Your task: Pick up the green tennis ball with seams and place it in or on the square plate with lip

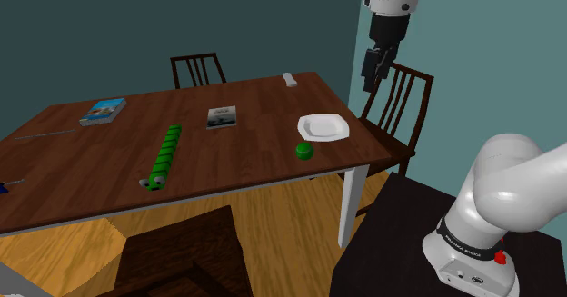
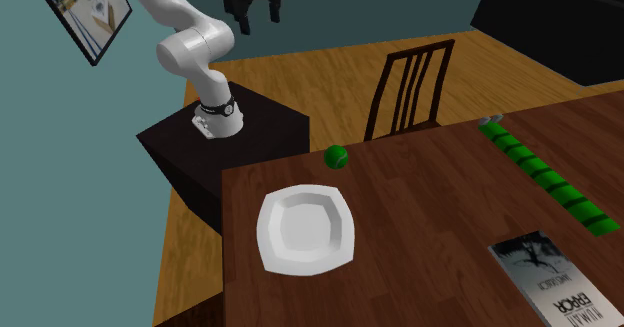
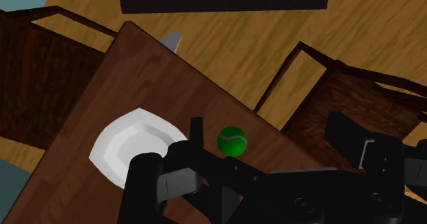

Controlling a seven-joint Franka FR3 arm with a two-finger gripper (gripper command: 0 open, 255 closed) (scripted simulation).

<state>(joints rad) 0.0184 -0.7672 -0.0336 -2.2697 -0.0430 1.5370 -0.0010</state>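
Green tennis ball (image 3: 232,141) sits well below the claw (image 2: 256,23), which hangs wide apart and empty; white plate (image 3: 133,147) lies just beside the ball.

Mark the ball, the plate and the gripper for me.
ball (image 1: 304,150), shoulder view, middle of its green surface.
plate (image 1: 323,127), shoulder view, its bare centre.
gripper (image 2: 256,21), second exterior view, midway between its fingertips.

Arm links (image 1: 509,173): white, rounded, glossy shells.
Joints: dark seams between the links, running back from the gripper (image 1: 373,75).
Gripper: all black and blocky.
Base collar (image 1: 465,242): black band with small white lettering, at the end farthest from the gripper.
Red dot (image 1: 499,257): just beside the collar.
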